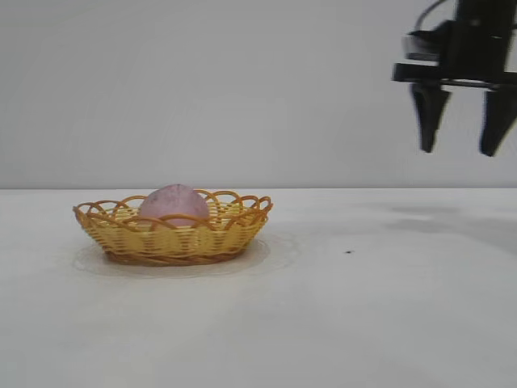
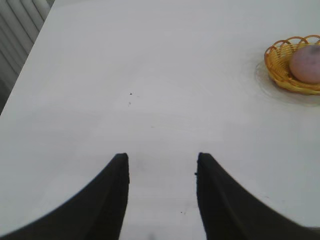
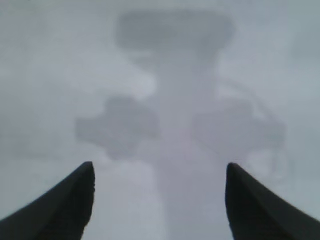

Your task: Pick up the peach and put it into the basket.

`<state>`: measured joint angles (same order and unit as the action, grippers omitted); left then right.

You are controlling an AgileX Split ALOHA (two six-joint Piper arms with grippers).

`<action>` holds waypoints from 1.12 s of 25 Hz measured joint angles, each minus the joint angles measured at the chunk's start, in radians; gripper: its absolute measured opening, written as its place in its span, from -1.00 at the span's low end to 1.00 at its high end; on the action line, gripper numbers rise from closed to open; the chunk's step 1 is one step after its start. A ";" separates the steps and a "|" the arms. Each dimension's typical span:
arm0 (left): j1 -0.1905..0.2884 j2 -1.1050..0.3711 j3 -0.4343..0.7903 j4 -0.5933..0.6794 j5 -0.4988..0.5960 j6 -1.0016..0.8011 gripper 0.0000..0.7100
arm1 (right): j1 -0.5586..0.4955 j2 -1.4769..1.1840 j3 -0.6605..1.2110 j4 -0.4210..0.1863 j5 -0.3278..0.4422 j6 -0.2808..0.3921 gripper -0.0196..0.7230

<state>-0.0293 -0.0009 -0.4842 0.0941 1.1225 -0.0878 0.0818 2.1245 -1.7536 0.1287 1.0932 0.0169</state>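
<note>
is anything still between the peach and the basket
Nothing visible: the peach already lies inside the basket. The right pincer hangs open and empty, low down and off to the side of the basket, with bare table between them. The left pincer is open over bare table, away from the basket.

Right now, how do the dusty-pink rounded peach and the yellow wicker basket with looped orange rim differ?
The dusty-pink rounded peach is a smooth, matte solid lump; the yellow wicker basket with looped orange rim is an open weave with a scalloped edge. The peach is far narrower than the basket. The peach lies inside the basket, and the basket rests directly on the white table. Both sit well clear of the grippers.
</note>
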 joint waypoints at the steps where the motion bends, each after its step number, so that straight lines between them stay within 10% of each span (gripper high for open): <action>1: 0.000 -0.003 0.000 0.000 0.000 0.000 -0.23 | -0.011 0.000 0.000 0.005 -0.010 0.000 0.32; 7: 0.003 -0.016 0.000 0.000 -0.002 0.000 -0.23 | -0.030 -0.059 0.073 0.022 -0.070 -0.010 0.32; 16: 0.005 -0.018 0.000 0.000 -0.002 0.000 -0.23 | -0.030 -0.692 0.813 0.005 -0.417 -0.014 0.18; 28: 0.005 -0.018 0.000 0.000 -0.002 0.000 -0.23 | -0.030 -1.471 1.220 -0.038 -0.168 -0.018 0.18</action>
<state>-0.0245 -0.0187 -0.4842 0.0941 1.1204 -0.0878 0.0520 0.6538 -0.5335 0.0906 0.9255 -0.0007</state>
